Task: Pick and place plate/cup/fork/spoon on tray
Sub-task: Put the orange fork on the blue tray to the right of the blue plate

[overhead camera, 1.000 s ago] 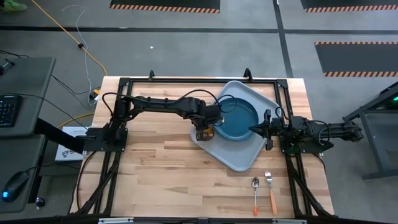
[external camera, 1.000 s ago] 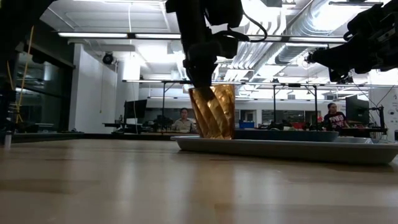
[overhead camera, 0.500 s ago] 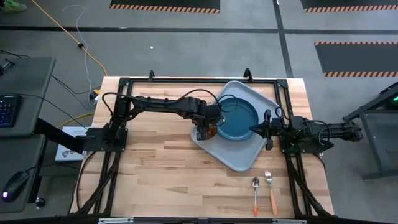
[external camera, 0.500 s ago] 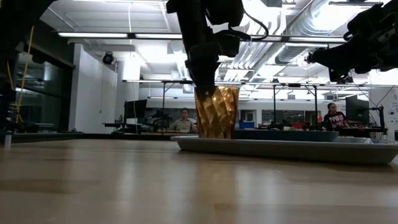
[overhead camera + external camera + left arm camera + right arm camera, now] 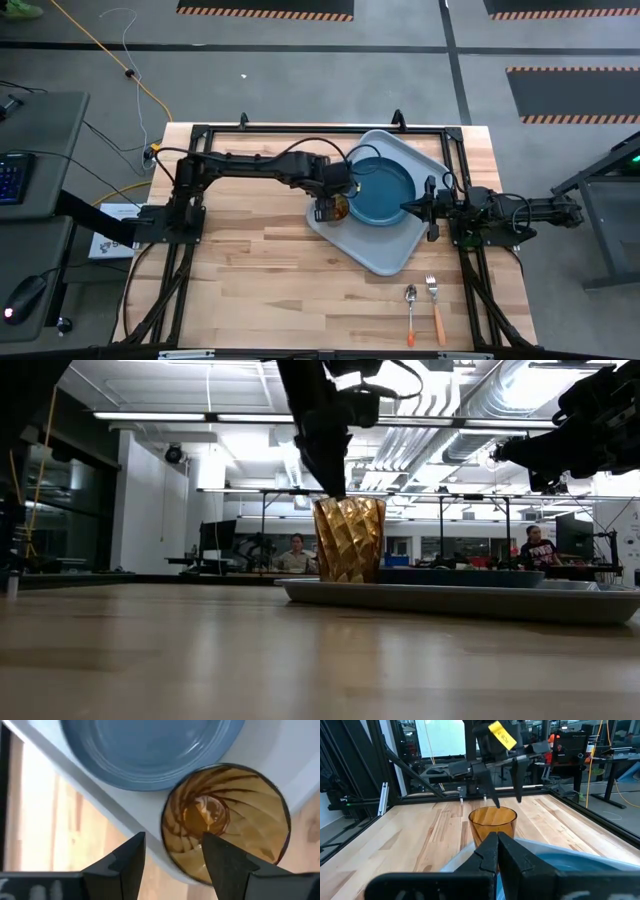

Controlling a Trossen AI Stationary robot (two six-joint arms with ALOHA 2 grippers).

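The amber ribbed cup [image 5: 335,209] stands upright on its base in the left corner of the grey-blue tray [image 5: 385,255], beside the blue plate [image 5: 380,190], which lies flat on the tray. My left gripper [image 5: 172,840] hangs open just above the cup's rim [image 5: 349,500], one finger over the inside and one over the outside. It does not appear to touch the cup. My right gripper [image 5: 405,208] hovers shut over the plate's right edge. The spoon [image 5: 411,305] and the fork [image 5: 434,300] lie side by side on the table near its front right.
A black frame [image 5: 300,130] runs around the table's back and sides. Bare wood lies left of and in front of the tray. People sit at desks in the room beyond the table [image 5: 295,555].
My left gripper has opened, let go of the cup and risen until its fingertips stand at the rim. The cup, tilted a second ago, now stands upright on the tray.
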